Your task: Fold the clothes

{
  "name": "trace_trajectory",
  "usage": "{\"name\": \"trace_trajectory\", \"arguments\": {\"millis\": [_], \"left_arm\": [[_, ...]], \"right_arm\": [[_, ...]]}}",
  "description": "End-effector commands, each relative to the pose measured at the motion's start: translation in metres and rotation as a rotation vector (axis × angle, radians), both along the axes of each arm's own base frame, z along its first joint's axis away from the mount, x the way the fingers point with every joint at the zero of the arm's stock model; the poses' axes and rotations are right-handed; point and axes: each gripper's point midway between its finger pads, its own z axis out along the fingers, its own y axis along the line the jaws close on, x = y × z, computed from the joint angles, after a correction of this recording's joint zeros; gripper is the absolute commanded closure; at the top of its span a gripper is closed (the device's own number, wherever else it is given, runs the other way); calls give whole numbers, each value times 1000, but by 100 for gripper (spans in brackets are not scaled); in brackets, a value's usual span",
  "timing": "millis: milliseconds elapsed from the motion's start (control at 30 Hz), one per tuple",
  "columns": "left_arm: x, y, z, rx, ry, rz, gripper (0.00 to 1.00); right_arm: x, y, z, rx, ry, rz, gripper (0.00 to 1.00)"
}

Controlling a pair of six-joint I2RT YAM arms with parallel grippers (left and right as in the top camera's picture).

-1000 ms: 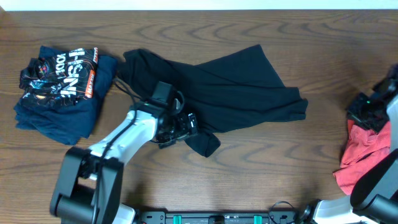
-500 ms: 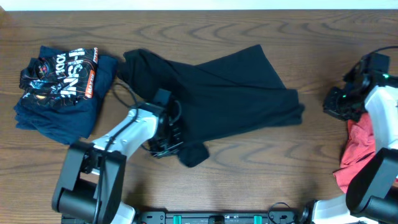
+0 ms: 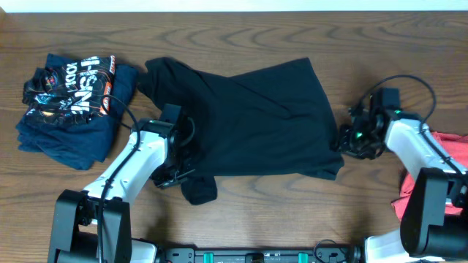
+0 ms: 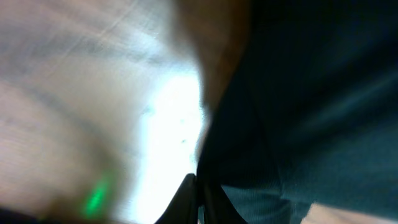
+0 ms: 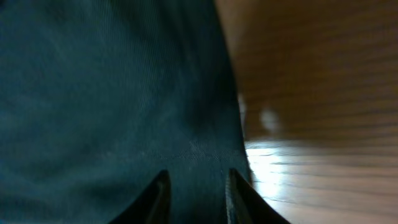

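Wooden table [image 3: 241,29], black T-shirt [image 3: 256,109] spread across its middle, me at both ends.
My left fingers [image 4: 188,190] are pinched together on the shirt's lower left edge, near a bunched sleeve; the wrist view is blurred. My right fingers [image 5: 159,190] stand parted over the shirt's right edge, grasping nothing. A folded navy printed shirt [image 3: 69,106] lies at the far left, a red garment [image 3: 447,146] at the far right.

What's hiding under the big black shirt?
Around the black shirt only the wooden table shows. The shirt lies spread over it, so anything beneath is covered and cannot be seen. The left hand pinches its lower-left edge.
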Motion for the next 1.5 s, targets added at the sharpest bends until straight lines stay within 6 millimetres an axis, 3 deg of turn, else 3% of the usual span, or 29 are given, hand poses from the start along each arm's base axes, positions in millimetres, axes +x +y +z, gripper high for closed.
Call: {"name": "trace_trajectory", "arguments": {"millis": [0,133,167,200,233,433,533,700,800,1033,1200,1467], "left_arm": [[-8,20,4,99,21,-24,94],[-12,28,5,144,34,-33,94],[-12,28,5,143,34,-32,94],[-11,28,5,143,32,-32,94],[-11,28,5,143,31,-32,94],[0,29,13,157,-6,-35,94],[15,29,31,162,-55,-62,94],[62,29,64,186,-230,-127,94],[90,22,68,167,-341,-146,94],[98,20,69,163,-371,-151,94],[84,24,67,170,-310,-215,94],[87,24,70,174,-331,-240,94]], "right_arm": [[-9,14,-7,22,-12,36,68],[-7,18,-17,24,-44,15,74],[-6,18,-18,26,-51,9,82],[-5,18,-19,27,-53,0,96],[-5,18,-20,28,-57,-2,99],[7,16,-14,23,-106,8,99],[40,4,8,12,-203,-26,99],[108,-25,70,-2,-417,-114,99],[125,-27,90,-7,-481,-111,99],[117,-34,79,-68,-431,-127,99],[106,-34,73,-76,-385,-110,99],[107,-33,82,-70,-405,-107,99]]}}
